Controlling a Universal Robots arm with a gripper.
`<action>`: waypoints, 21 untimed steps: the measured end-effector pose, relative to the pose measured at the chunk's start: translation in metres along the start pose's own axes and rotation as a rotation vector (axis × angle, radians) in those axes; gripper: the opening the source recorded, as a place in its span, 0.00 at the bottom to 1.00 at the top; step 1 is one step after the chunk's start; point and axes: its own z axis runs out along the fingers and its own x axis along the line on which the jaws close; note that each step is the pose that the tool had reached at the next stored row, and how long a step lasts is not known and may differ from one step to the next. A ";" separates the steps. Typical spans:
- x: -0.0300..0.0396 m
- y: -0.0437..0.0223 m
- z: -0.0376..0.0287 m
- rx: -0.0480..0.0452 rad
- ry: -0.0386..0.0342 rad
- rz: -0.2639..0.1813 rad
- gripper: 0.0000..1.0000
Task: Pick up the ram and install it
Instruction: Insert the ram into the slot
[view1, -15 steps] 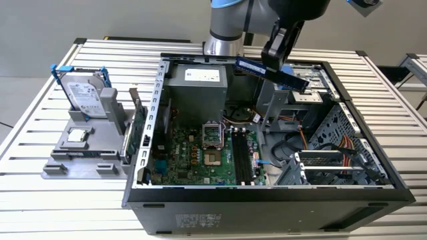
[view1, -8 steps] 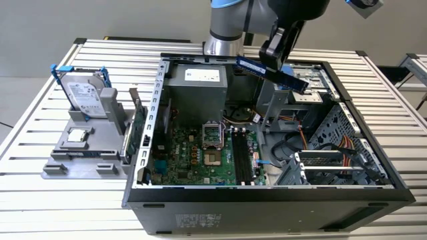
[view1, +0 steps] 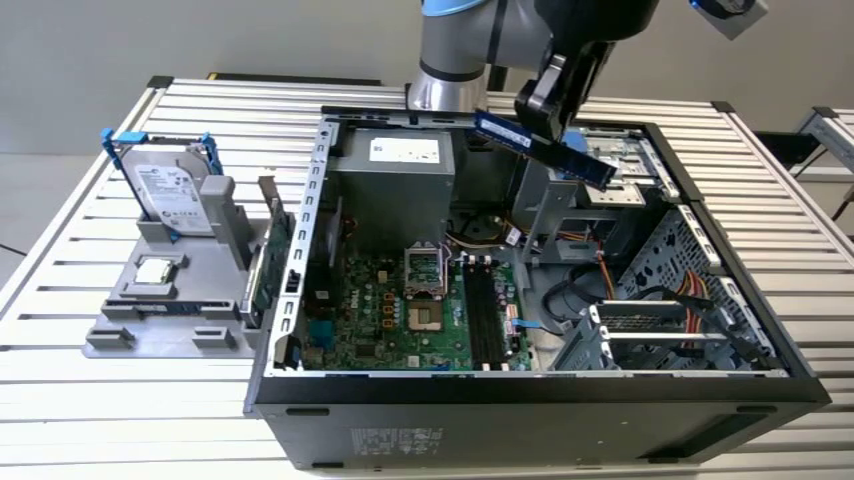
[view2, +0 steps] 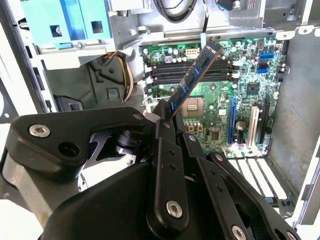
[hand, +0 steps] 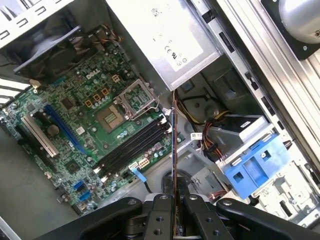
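Note:
The ram (view1: 547, 147) is a long, narrow dark-blue stick. It hangs tilted in the air over the back part of the open computer case (view1: 747, 372). My gripper (view1: 537, 120) is shut on it near its middle. In the second wrist view the ram (view2: 194, 79) sticks out from between the black fingers (view2: 165, 132), slanting over the motherboard. In the first wrist view the ram (hand: 173, 150) shows edge-on, rising from the gripper (hand: 173, 202). The black memory slots (view1: 487, 318) (view2: 192, 70) (hand: 131, 146) lie well below it on the green motherboard (view1: 387, 320).
A grey holder (view1: 160, 320) stands on the slatted table at the exterior view's left, with a silver hard drive in a blue bracket (view1: 167, 192) and a small square processor (view1: 156, 268). Inside the case are the power supply (view1: 400, 170), the open processor socket (view1: 424, 270), cables and drive cages (view1: 654, 320).

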 end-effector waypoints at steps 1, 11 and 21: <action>0.0001 0.0001 0.0000 0.0007 -0.0001 0.006 0.00; 0.0010 0.0013 0.0000 0.0075 -0.0011 0.070 0.00; 0.0019 0.0024 0.0000 0.0143 -0.0020 0.134 0.00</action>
